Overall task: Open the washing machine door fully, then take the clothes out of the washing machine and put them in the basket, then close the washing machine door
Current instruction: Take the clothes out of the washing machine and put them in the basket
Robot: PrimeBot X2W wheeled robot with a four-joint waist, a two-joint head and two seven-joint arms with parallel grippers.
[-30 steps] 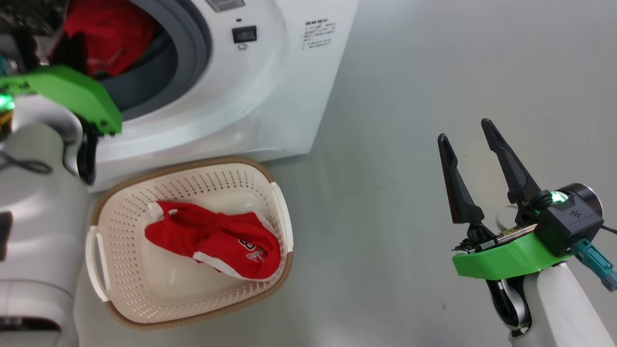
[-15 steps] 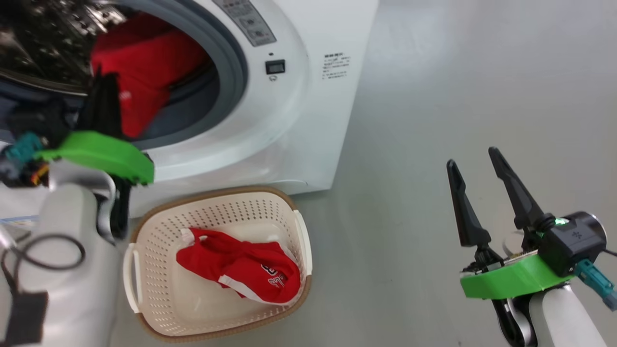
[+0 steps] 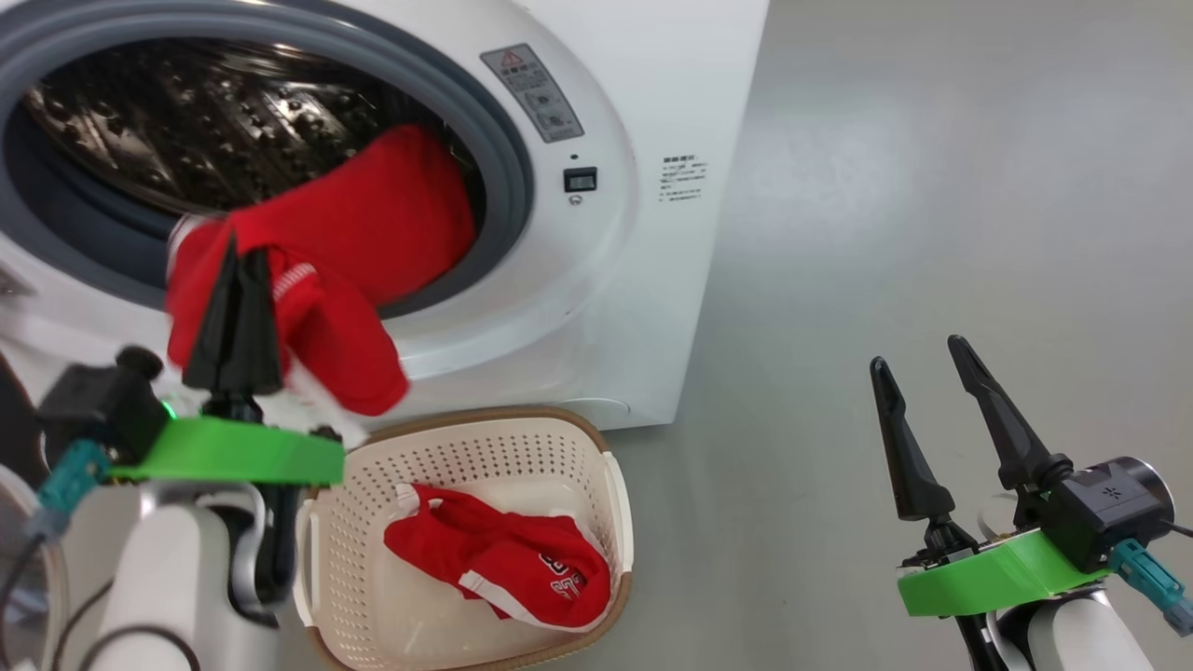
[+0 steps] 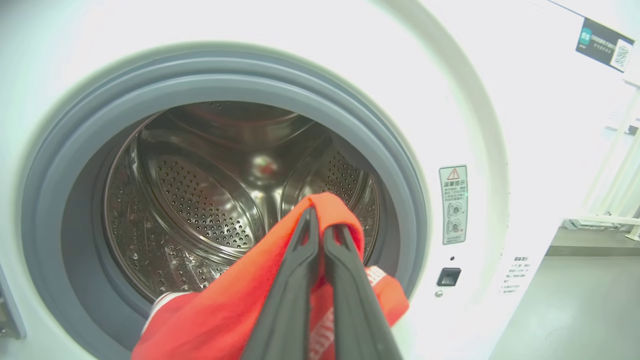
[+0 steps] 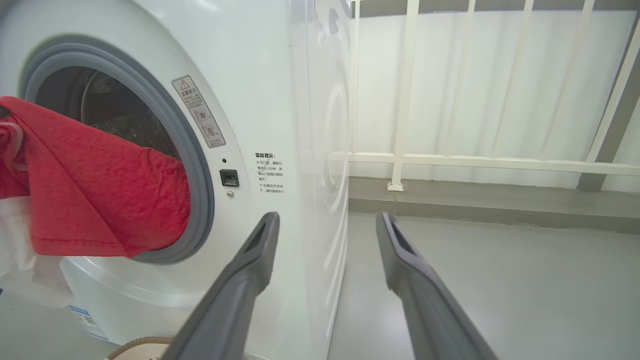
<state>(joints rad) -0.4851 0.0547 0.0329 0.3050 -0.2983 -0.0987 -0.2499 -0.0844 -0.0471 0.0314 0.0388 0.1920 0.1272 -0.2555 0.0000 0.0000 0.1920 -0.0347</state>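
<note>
Red garment (image 3: 373, 224), white-trimmed, hanging half out of washing machine (image 3: 634, 308) mouth
Left tool (image 3: 231, 252) clamped on its fold, fingers upright; basket (image 3: 522, 438) at its 5 o'clock; right tool (image 3: 916, 354) spread apart, empty, at 4 o'clock.

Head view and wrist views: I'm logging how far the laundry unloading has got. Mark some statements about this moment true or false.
1. The left gripper has its jaws shut on a bright red fabric garment trailing from the big white washing machine's opening. True.
2. The right gripper has its jaws shut on another garment. False: they stand open, empty.
3. The cream-white perforated plastic basket is empty. False: a red white-trimmed garment lies in it.
4. The basket stands on the grey floor before the machine. True.
</note>
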